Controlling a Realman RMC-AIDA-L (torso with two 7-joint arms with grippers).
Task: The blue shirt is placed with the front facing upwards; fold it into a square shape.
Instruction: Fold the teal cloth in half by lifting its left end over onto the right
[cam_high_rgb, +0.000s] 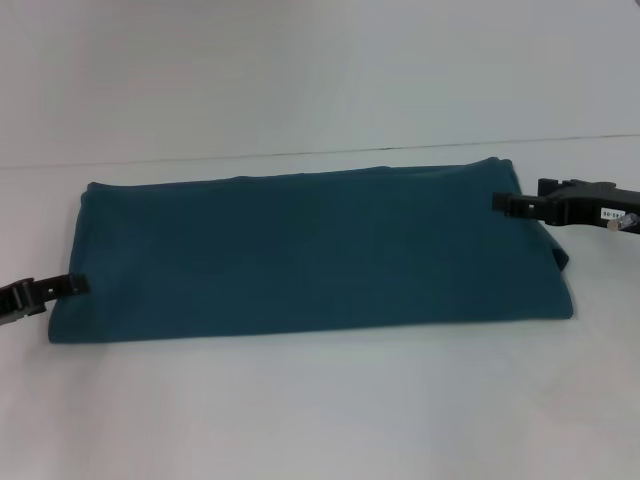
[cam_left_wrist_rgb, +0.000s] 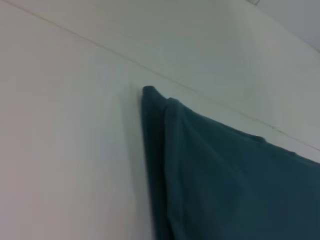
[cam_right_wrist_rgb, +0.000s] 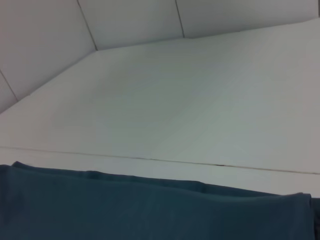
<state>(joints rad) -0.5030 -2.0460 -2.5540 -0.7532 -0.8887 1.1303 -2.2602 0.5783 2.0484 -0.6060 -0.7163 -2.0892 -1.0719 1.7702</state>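
Left gripper (cam_high_rgb: 75, 285) touching short left edge of blue shirt (cam_high_rgb: 320, 255); whether it is pinching cloth, cannot tell. Right gripper (cam_high_rgb: 500, 202) meeting opposite short edge near far corner; grip likewise unclear. Shirt lying between both grippers as long teal band on white table (cam_high_rgb: 320, 410), long axis running gripper to gripper, plain side showing. Each arm equally near its own end. No print, label or readable writing showing on shirt.

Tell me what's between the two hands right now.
Only the folded shirt on the white table, head view: left hand at one short end, right hand at the other.
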